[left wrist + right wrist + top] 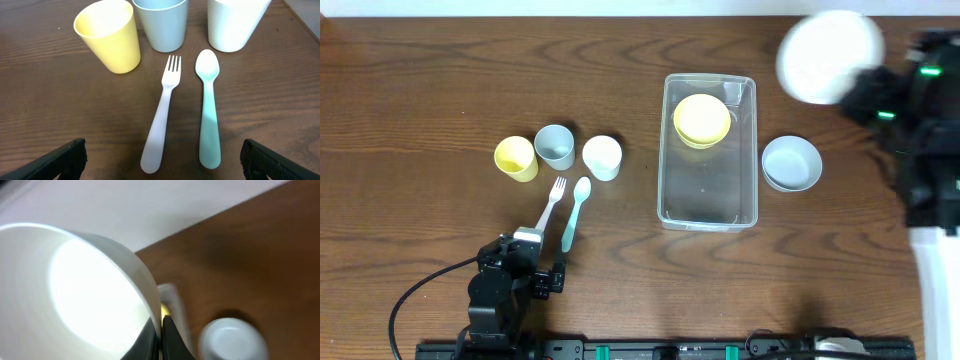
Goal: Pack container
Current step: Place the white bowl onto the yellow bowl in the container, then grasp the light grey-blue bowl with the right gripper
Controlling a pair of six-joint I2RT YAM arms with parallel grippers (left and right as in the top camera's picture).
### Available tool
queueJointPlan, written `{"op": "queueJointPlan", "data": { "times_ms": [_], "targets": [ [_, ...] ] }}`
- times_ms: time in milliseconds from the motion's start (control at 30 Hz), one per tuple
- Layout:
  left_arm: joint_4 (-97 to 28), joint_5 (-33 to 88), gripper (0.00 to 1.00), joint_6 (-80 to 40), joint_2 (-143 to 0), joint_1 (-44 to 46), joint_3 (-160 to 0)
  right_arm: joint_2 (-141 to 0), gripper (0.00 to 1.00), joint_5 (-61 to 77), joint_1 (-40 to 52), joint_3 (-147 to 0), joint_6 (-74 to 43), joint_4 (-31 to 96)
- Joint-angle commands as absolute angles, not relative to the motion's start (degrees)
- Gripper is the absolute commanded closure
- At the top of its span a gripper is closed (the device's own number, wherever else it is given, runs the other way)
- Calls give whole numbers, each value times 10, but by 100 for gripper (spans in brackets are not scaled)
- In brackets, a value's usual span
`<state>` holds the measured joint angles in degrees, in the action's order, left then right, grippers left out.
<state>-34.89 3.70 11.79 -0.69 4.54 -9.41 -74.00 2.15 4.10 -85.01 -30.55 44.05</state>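
White fork (161,117) beside teal spoon (208,112)

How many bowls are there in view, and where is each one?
3. A yellow bowl sits in the container, a grey-blue bowl stands on the table right of it, and the right gripper holds a white bowl. Nested ones could be hidden.

Three cups (556,147) stand in a row, a fork (549,206) and spoon (574,216) lie side by side before them, and off to the right the container (706,195) holds one bowl (702,120), another bowl (792,163) beside it.
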Motion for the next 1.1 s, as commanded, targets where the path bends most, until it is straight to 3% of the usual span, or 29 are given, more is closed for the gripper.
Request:
{"op": "queueJointPlan", "data": {
  "times_ms": [0, 233, 400, 500, 633, 900, 1067],
  "targets": [
    [-348, 41, 2, 115, -3, 42, -89, -852, 99, -38, 104, -835, -302, 417],
    [-348, 41, 2, 115, -3, 42, -89, -1082, 99, 69, 117, -857, -326, 349],
    [-348, 41, 2, 115, -3, 42, -89, -1156, 99, 126, 117, -875, -324, 344],
    [-348, 41, 2, 115, -3, 42, -89, -1157, 74, 163, 116, -877, -282, 342],
    [-349, 41, 2, 115, -3, 42, -89, -1105, 55, 183, 108, -903, -241, 374],
    [-348, 41, 2, 115, -3, 42, -89, -918, 43, 41, 30, -924, -248, 529],
    [-348, 41, 2, 115, -3, 42, -89, -892, 38, -43, -36, -909, -249, 662]
  ]
}}
